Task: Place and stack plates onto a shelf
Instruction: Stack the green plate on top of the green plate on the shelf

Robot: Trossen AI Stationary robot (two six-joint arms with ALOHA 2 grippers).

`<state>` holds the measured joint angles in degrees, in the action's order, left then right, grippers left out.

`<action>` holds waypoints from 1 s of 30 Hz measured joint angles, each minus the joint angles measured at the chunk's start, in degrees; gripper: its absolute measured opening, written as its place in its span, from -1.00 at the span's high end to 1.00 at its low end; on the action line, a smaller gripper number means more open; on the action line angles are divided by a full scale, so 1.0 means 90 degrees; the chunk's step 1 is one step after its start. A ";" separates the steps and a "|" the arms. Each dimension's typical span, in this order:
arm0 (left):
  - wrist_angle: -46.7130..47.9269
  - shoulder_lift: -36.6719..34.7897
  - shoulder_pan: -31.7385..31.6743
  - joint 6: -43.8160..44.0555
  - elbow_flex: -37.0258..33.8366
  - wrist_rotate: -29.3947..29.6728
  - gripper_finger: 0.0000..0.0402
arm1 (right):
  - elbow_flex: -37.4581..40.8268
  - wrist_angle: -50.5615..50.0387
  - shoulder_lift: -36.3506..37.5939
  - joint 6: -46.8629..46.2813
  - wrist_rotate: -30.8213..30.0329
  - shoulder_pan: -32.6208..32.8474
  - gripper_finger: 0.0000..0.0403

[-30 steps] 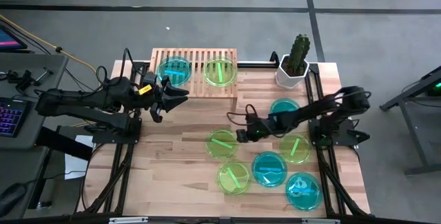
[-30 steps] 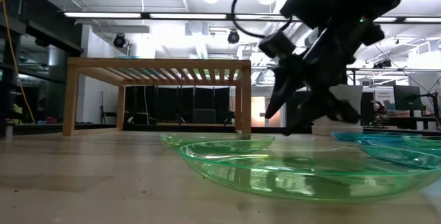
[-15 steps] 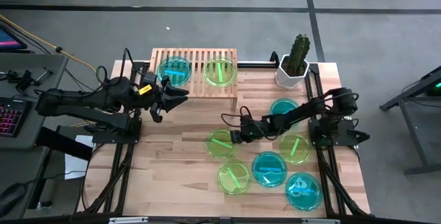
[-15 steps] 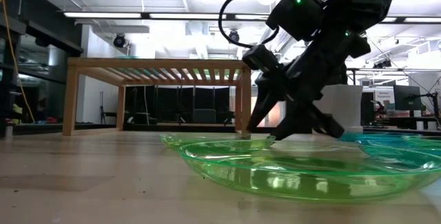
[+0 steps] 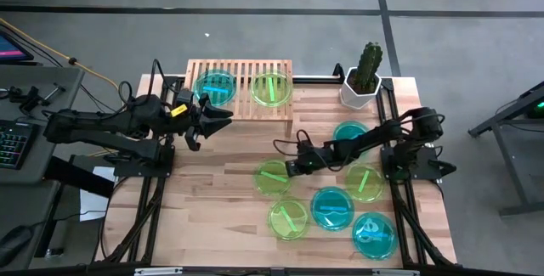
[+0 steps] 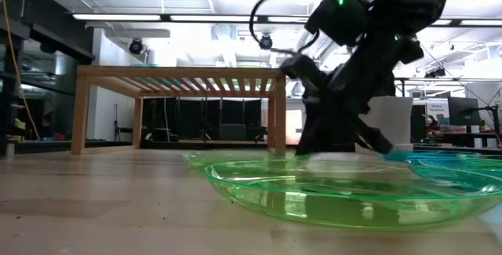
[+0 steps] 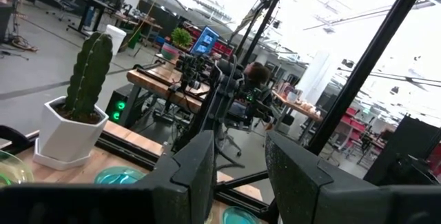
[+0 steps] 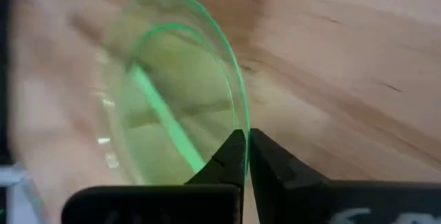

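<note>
My right claw sits low at mid-table, fingers drawn nearly together on the near rim of a round translucent yellow-green plastic plate. In the right wrist view the two dark fingertips meet at the plate's edge with only a sliver between them; I judge the rim pinched, though I cannot tell whether it is lifted yet.

From the claw, in the high view, the plate's body lies at about 8 o'clock, away from my wrist. My forearm runs back toward 2 o'clock. A round plate has no long axis; what matters is that I hold it by the edge nearest me.

The low light-wood slatted bamboo shelf lies at roughly 11 o'clock from the claw, well apart, across bare tabletop. It carries a cyan-blue translucent plate and a second yellow-green plate. The green one is on the end nearer me. A green-on-green stack there looks the natural drop.

My left claw waits just beside the shelf's front left corner, fingers parted and empty, judging by the left wrist view. It is nearer the shelf; my right is the one on the plate.

Five more plates lie on the table at 2 to 6 o'clock.
</note>
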<state>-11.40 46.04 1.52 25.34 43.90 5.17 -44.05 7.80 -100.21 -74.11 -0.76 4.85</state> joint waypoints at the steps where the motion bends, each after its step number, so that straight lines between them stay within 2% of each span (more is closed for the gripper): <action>1: -0.0002 0.0000 0.0002 0.0000 0.0002 0.0000 0.40 | 0.0000 0.0073 0.0106 0.0131 0.0116 -0.0031 0.99; 5: 0.0000 0.0000 0.0000 -0.0001 0.0002 0.0000 0.40 | 0.0000 0.0069 0.0702 0.0784 0.0513 -0.0207 1.00; 12: 0.0000 0.0000 0.0001 -0.0002 0.0002 0.0010 0.40 | -0.0002 0.0117 0.1997 0.1784 0.2045 -0.0541 1.00; 14: -0.0004 0.0000 0.0001 -0.0002 0.0002 0.0013 0.40 | -0.0005 0.0267 0.2315 0.1795 0.2274 -0.0582 1.00; 17: -0.0007 0.0000 0.0002 -0.0002 0.0002 0.0090 0.40 | -0.0054 0.0523 0.2602 0.1660 0.2077 -0.0766 1.00; 21: -0.0013 0.0000 0.0001 0.0007 0.0002 0.0180 0.40 | -0.0521 0.0423 0.2672 0.1805 0.1548 -0.1454 1.00; 25: -0.0019 0.0000 0.0000 0.0010 0.0002 0.0186 0.40 | -0.1194 -0.0221 0.2669 0.2089 0.1054 -0.2454 1.00; 30: -0.0064 0.0000 0.0000 0.0010 0.0002 0.0185 0.40 | -0.2239 -0.1472 0.2578 0.2597 0.0794 -0.3678 1.00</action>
<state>-11.97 46.04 1.52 25.43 43.92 6.83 -64.20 -5.45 -77.00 -50.73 6.39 -28.25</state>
